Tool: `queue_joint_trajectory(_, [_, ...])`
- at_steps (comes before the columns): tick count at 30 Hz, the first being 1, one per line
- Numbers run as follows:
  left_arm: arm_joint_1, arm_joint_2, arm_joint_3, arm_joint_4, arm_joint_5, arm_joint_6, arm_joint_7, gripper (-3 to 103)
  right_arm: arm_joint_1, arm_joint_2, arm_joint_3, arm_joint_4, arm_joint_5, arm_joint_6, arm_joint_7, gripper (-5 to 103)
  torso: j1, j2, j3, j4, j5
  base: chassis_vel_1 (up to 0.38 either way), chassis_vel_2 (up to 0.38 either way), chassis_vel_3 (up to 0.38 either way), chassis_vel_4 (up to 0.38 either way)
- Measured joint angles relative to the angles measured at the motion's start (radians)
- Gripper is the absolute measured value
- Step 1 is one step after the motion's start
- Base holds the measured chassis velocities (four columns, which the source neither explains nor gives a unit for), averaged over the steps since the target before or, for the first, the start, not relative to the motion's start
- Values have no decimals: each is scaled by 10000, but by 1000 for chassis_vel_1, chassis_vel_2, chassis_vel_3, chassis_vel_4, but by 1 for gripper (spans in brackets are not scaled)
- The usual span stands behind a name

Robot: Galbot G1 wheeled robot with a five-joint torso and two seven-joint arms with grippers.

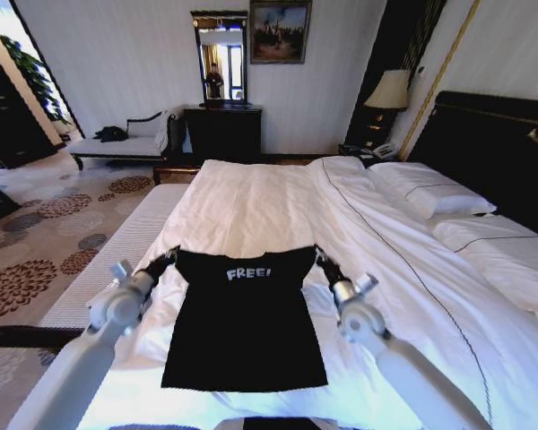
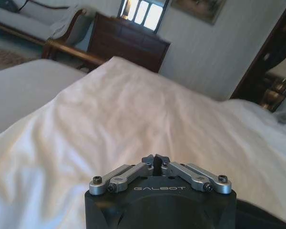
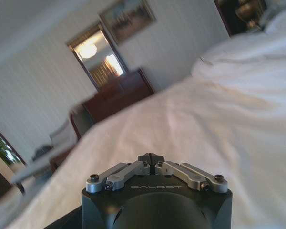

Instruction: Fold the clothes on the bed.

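On the white duvet [image 1: 278, 206] of the bed [image 1: 484, 305], just ahead of the robot in the head view, lies the black T-shirt [image 1: 244, 322]. White lettering "FREE!" [image 1: 248, 273] reads upright across its far end, at chest height. "GALBOT" is printed on the black housing of each wrist, legible in both wrist views. Left gripper [image 1: 172, 254] sits at the shirt's far left corner, about 10 o'clock from the shirt's centre; in the left wrist view its fingers [image 2: 157, 161] are drawn together to a closed point at the tip, a dark pinch between them. Right gripper [image 1: 319, 257] sits at the far right corner, about 2 o'clock; in the right wrist view its fingers [image 3: 150, 158] are likewise closed together. In the head view both tips meet the shirt's upper corners and hold the fabric. Shirt's long axis runs 12 to 6 o'clock, hem toward the robot at 6, lettered end away at 12; fabric mostly flat, far edge stretched between both grippers. Pillows [image 1: 435, 193] lie at about 2 o'clock against the dark headboard [image 1: 493, 134].
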Motion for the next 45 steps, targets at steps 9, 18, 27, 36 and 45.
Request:
queue_joint_trajectory(9, [1596, -452, -1318, -1177, 467, 1309, -671, 1, -1771, 169, 610, 1338, -221, -617, 1122, 0, -1, 1, 0, 0, -2, 0, 0, 0, 0])
queue_joint_trajectory(18, [2429, -416, -1315, -1870, 509, 2834, -1427, 1, -2836, 343, 686, 1870, -440, -1204, 1920, 0, 1, 1, 0, 0, 0, 0, 0, 0, 0])
queue_joint_trajectory(27, [2814, -672, -746, -1836, 801, 3280, -1735, 1, -3109, 567, 621, 1232, -853, -1094, 1959, 0, 2, -2, 2, 0, 2, 0, 0, 0, 0])
queue_joint_trajectory(36, [2927, -555, -825, -2040, 505, 3508, -1982, 1, -3169, 613, 608, 1100, -1162, -1042, 2018, 0, 2, -2, 1, 0, 1, 0, 0, 0, 0])
queue_joint_trajectory(45, [3366, -512, -1060, -3184, 510, 3599, -2464, 6, -3183, 497, 513, 1718, -1807, -1046, 1923, 12, 2, -1, 1, 0, 0, 0, 0, 0, 0])
